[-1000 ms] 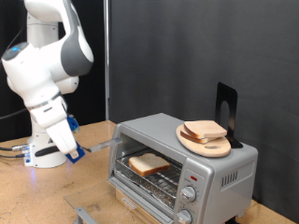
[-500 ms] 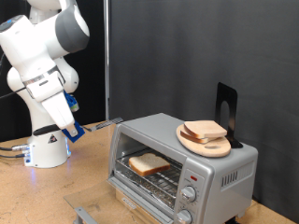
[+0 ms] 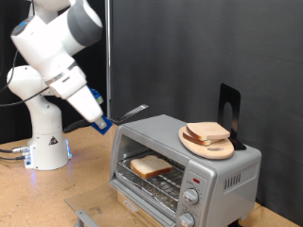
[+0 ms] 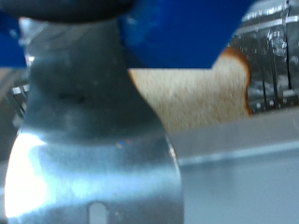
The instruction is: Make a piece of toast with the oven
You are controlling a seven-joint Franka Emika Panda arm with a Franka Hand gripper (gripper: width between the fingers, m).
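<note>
One piece of toast (image 3: 151,167) lies inside the oven (image 3: 222,175), below the jaws (image 3: 135,112).

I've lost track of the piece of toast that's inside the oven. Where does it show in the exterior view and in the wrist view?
Exterior view: the piece of toast lies flat on the wire rack inside the oven, below the wooden plate on its roof.
Wrist view: the piece of toast is the tan, crusted patch behind the blurred metal spatula held in the gripper.
Shared landmark: the oven's wire rack, seen beside the bread in both.
</note>
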